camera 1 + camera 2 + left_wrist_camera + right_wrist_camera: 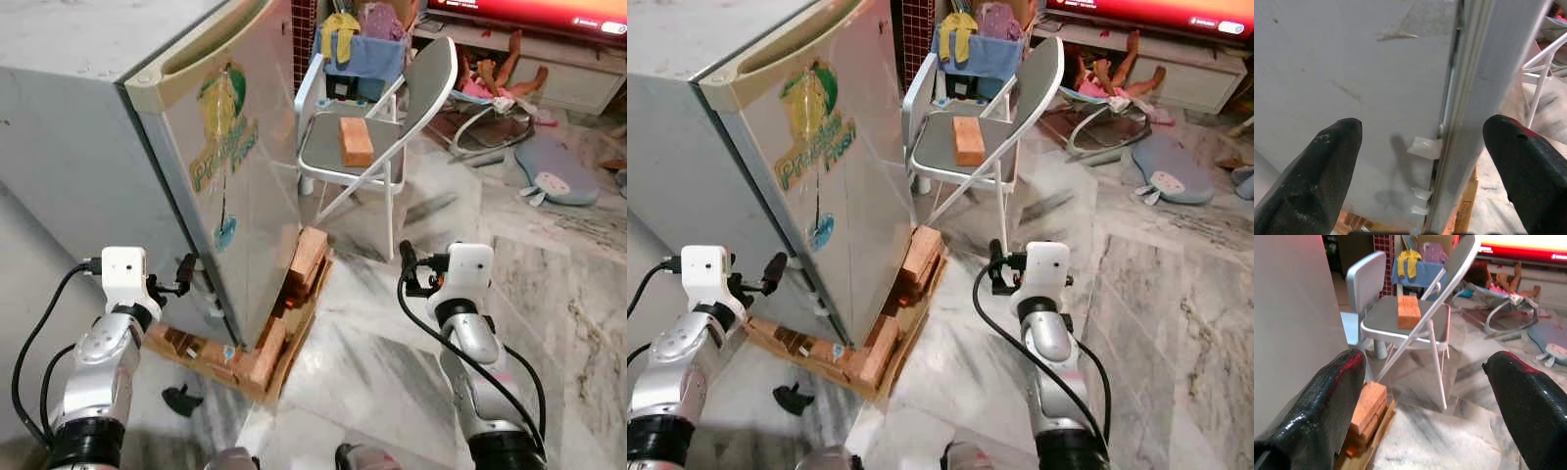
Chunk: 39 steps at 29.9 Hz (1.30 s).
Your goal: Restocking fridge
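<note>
Fridge: I see a small grey fridge with a cream door top and a green and yellow sticker [230, 186]. Its door is closed. It stands on a flat wooden pallet with orange bricks under it [279, 338].
Left gripper: my left gripper [186, 272] is right at the fridge's side, by the door edge. Its two black fingers [1317, 166] are spread wide, one on each side of the door seam.
Right gripper: my right gripper [411, 269] hangs over the marble floor [392, 362], apart from the fridge. Its fingers are spread wide and hold nothing.
Chair: a grey metal folding chair [392, 108] stands behind the fridge. An orange brick [356, 140] lies on its seat.
</note>
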Tool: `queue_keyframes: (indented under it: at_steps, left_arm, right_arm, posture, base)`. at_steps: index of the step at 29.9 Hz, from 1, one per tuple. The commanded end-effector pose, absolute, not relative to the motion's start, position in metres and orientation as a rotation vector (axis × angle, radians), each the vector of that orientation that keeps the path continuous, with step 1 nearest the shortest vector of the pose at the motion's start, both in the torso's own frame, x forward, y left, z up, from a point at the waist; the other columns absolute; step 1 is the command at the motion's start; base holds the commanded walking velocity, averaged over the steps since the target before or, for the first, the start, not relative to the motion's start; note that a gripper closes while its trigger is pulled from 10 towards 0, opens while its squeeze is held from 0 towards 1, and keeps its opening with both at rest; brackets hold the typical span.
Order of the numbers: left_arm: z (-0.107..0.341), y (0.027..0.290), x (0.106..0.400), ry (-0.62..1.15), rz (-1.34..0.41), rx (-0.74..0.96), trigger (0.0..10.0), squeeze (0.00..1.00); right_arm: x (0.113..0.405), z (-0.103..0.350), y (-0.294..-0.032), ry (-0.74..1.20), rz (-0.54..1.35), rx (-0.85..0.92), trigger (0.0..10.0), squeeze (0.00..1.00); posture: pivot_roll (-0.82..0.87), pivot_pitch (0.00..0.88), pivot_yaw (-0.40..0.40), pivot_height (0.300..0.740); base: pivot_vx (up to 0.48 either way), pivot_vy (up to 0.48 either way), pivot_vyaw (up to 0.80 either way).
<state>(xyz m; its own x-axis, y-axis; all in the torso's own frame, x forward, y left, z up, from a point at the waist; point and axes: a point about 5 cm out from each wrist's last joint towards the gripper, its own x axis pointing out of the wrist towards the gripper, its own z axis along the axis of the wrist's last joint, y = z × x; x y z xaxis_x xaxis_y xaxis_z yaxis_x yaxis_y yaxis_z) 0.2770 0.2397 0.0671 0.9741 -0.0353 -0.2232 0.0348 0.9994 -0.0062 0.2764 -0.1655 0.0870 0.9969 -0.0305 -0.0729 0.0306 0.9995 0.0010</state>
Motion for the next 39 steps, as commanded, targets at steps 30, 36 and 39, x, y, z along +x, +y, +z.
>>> queue_keyframes:
  at_steps: [30, 36, 39]
  left_arm:
    - [0.067, 0.229, 0.273, 0.179, -0.071, -0.025, 10.0, 0.00]
    - [0.067, 0.228, 0.272, 0.172, -0.081, -0.031, 10.0, 0.00]
    - [0.071, 0.224, 0.273, 0.142, -0.129, -0.071, 10.0, 0.00]
  right_arm:
    - [0.276, 0.094, -0.173, 0.080, -0.035, -0.026, 10.0, 0.00]
    - [0.273, 0.091, -0.173, 0.097, -0.028, -0.031, 10.0, 0.00]
    - [0.272, 0.089, -0.172, 0.113, -0.019, -0.028, 10.0, 0.00]
  posture:
    - [0.08, 0.072, -0.008, 0.740]
    - [0.08, 0.073, -0.009, 0.740]
    - [0.08, 0.070, -0.012, 0.740]
  base:
    - [0.000, 0.050, -0.63]
    - [0.000, 0.000, 0.00]
    - [0.000, 0.000, 0.00]
